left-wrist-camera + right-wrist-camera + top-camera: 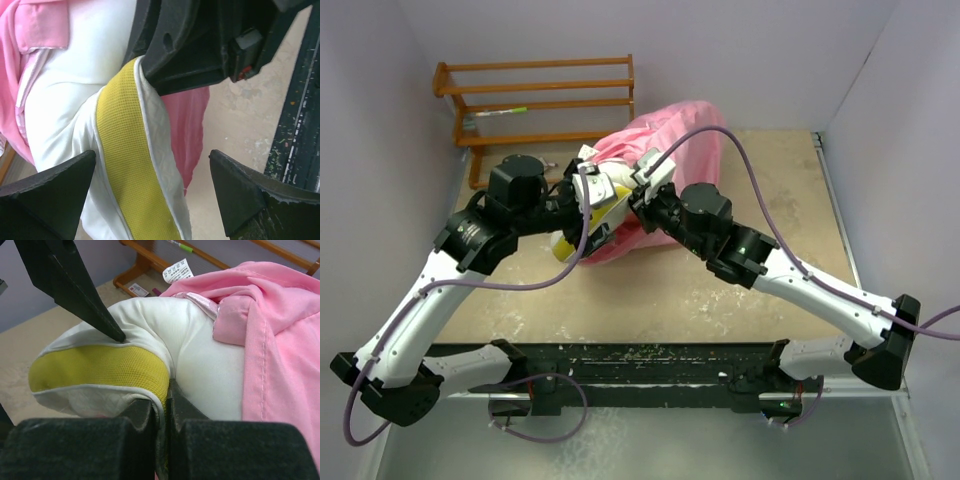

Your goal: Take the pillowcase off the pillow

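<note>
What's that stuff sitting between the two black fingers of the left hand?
A bare corner of the pillow, yellow edging down its middle, pink pillowcase behind. The left wrist view shows it inside the open left hand.

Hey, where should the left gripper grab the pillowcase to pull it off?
Probably the folded hem of the pillowcase, approached from the bare end of the pillow: it stands up as a loose lip there, and the right gripper pins the yellow edge.
</note>
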{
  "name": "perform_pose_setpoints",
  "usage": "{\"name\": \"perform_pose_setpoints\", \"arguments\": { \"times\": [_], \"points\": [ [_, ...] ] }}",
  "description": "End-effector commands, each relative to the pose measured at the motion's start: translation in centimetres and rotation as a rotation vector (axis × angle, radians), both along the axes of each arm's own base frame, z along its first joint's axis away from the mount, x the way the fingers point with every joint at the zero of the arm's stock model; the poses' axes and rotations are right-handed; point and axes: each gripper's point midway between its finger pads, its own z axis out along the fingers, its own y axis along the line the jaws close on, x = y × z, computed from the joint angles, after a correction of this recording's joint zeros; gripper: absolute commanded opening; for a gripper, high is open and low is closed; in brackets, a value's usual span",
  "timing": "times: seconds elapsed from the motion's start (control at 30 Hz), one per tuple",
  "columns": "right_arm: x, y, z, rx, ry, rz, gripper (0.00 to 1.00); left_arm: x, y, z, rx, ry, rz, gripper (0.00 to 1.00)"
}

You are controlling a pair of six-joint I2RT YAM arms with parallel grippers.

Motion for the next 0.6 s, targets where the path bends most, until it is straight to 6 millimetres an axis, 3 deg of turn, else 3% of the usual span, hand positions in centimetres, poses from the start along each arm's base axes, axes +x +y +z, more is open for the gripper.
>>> {"name": "perform_pose_setpoints", "arguments": {
  "times": [0.0,0.23,0.3,0.43,0.57],
  "points": [
    [-1.0,0.0,6.9,0.296,-0.004,0.004,0.00,3.9,2.0,-1.3,0.041,-0.022,0.234,0.99],
    [-2.9,-0.2,9.3,0.418,0.051,0.074,0.00,5.8,4.0,-2.2,0.101,-0.105,0.345,0.98],
    [-3.6,0.1,9.8,0.442,0.069,0.109,0.00,5.8,3.8,-3.0,0.125,-0.097,0.328,0.88],
    [-4.7,0.0,10.1,0.451,0.095,0.154,0.06,6.1,3.4,-3.6,0.142,-0.082,0.314,0.60],
    [-5.5,-0.9,11.1,0.479,0.099,0.168,0.14,6.5,3.5,-3.8,0.162,-0.093,0.321,0.41]
  ]
}}
